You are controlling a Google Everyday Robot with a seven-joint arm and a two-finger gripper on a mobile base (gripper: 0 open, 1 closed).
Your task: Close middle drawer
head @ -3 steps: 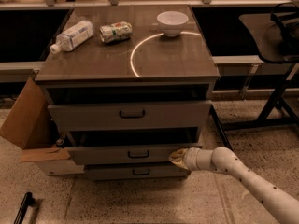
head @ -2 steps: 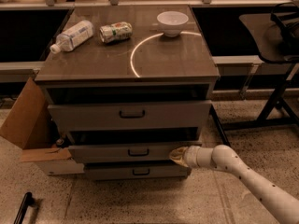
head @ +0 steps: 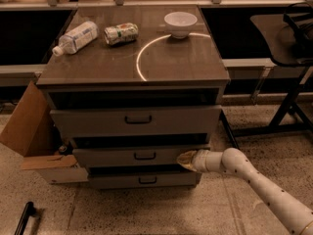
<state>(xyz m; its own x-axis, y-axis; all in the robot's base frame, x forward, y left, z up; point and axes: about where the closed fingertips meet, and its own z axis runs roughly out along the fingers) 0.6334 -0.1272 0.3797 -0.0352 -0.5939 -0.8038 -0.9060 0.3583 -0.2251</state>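
The middle drawer (head: pixel 112 157) is a slim grey front with a small dark centre handle (head: pixel 145 155). It stands out a little from the cabinet, with a dark gap above it. My gripper (head: pixel 183 159) comes in from the lower right on a white arm (head: pixel 254 180). Its tip rests against the right end of the middle drawer's front. The fingers look pressed together and hold nothing. The taller top drawer (head: pixel 98 122) with the larger black handle also stands slightly out. The bottom drawer (head: pixel 112 181) sits below.
On the cabinet top (head: pixel 161 67) lie a plastic bottle (head: pixel 76 37) and a crushed can (head: pixel 121 33), and a white bowl (head: pixel 180 23) stands there. An open cardboard box (head: pixel 29 131) stands left of the cabinet. A black chair or stand (head: pixel 288 48) is at the right.
The gripper and the middle drawer's front have moved a little back toward the cabinet. Nothing else has moved.
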